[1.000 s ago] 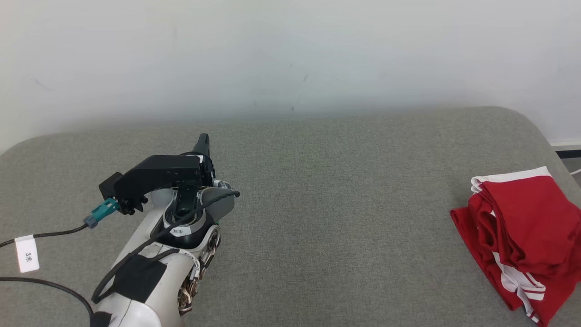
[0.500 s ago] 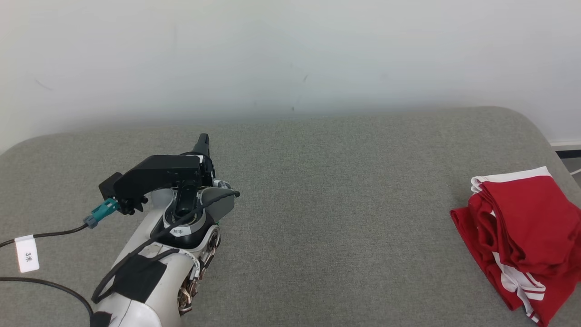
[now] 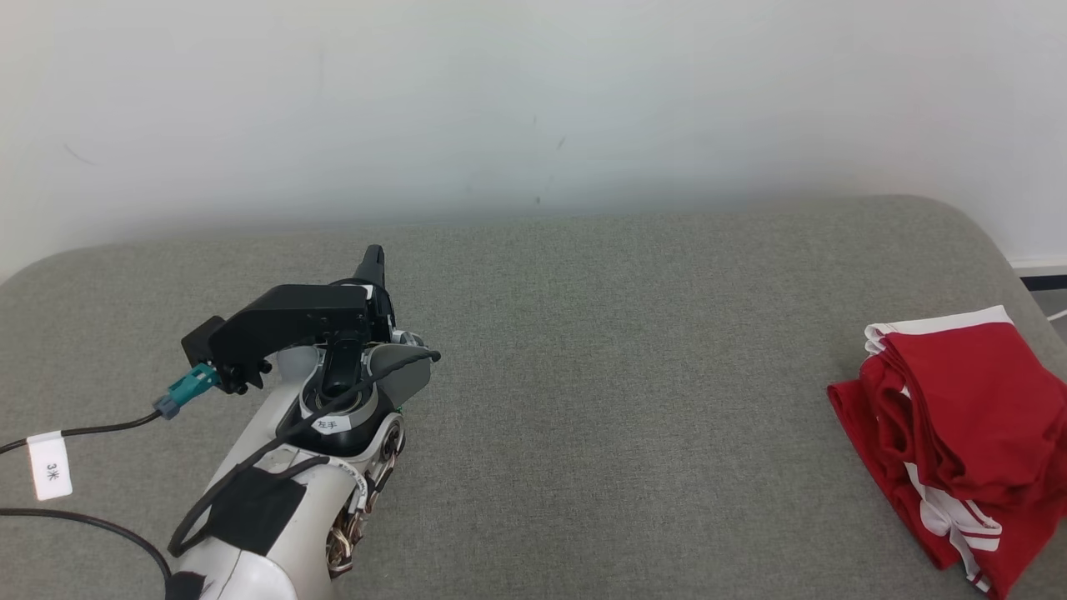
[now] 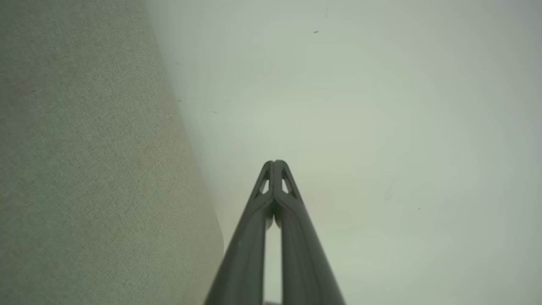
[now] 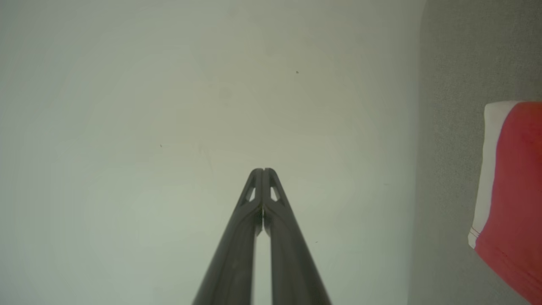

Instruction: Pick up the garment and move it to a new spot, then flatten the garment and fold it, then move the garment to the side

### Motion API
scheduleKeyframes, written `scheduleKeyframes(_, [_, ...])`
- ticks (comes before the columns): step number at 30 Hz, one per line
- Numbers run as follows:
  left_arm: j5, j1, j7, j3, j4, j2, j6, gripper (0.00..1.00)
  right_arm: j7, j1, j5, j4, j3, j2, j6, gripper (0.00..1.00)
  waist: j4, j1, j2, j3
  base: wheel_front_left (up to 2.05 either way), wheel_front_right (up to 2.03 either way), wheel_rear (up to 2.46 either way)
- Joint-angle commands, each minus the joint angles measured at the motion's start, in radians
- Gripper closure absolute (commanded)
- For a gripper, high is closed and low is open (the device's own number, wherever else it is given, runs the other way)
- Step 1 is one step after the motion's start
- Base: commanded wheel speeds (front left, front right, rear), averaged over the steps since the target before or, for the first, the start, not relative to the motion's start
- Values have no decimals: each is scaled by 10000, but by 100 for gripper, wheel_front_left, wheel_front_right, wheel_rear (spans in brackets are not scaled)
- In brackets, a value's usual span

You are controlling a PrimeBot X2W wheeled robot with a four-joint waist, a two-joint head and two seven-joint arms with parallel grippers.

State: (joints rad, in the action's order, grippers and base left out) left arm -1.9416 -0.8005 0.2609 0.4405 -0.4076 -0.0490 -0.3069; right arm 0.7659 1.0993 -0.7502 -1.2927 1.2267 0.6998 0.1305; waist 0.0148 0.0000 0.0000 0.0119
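Nothing has shifted over the past second: my left arm (image 3: 275, 508) sits where it was at the lower left of the head view, its pale forearm patched with black tape. Beside it a cable (image 3: 83, 431) with a white tag trails off over the grey fabric-covered tabletop (image 3: 625, 400). Beyond the wrist, my left end effector (image 3: 373, 252) points away toward the wall (image 3: 533, 100), its two dark fingers pressed together with nothing between them. The left wrist view bears this out, showing the tips meeting against the pale wall and the tabletop's edge running down that view's left side. My right end effector (image 5: 263, 170), seen in its own wrist view, is likewise pressed together, empty and aimed at the wall. The garment (image 3: 959, 417), red with white trim and stripes, lies folded in a loose stack at the right edge of the tabletop, well apart from the left end effector. Behind it all, the plain white wall carries a few faint scuffs.
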Motion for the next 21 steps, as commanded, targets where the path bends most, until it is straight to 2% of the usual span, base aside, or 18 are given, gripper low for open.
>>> scheduleKeyframes(1, [-27,-36,18,25,-8,7,-14,100,32,135,15,-45,33,35,4,100,0,0,0,0,0,0,0])
scheduleKeyframes(21, [-26,-35,18,24,-6,7,-14,100,41,139,85,-45,93,32,4,100,0,0,0,0,0,0,0])
